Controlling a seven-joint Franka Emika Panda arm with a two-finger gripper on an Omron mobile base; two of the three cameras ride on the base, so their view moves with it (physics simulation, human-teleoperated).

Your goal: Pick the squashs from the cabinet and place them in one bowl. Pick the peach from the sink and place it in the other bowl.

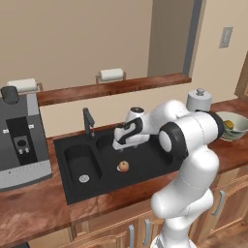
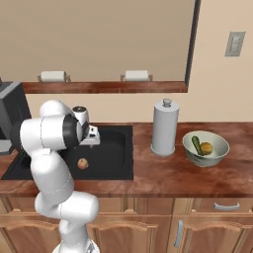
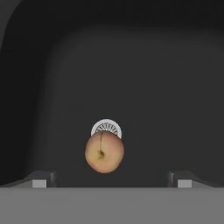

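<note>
The peach [image 1: 124, 166] [image 2: 83, 163] [image 3: 104, 152], orange-yellow with a red blush, lies on the floor of the black sink [image 1: 145, 160] [image 2: 111, 158] in its larger basin, beside the white drain [image 3: 106, 127]. My gripper [image 1: 117, 146] [image 3: 111, 182] hangs open above it, pointing down, one fingertip on each side and clear of the fruit. The pale greenish-cream bowl [image 1: 237, 134] [image 2: 217, 154] stands on the counter at the right. It holds the yellow squash [image 2: 206, 147] [image 1: 228, 125] and the dark green squash [image 2: 197, 144]. The other bowl is out of view.
A paper towel roll [image 1: 198, 100] [image 2: 165, 127] stands between sink and bowl. The black faucet [image 1: 88, 121] rises behind the basins. A grey appliance [image 1: 19, 140] sits on the counter to the left. A wooden ledge [image 1: 111, 88] runs along the back wall.
</note>
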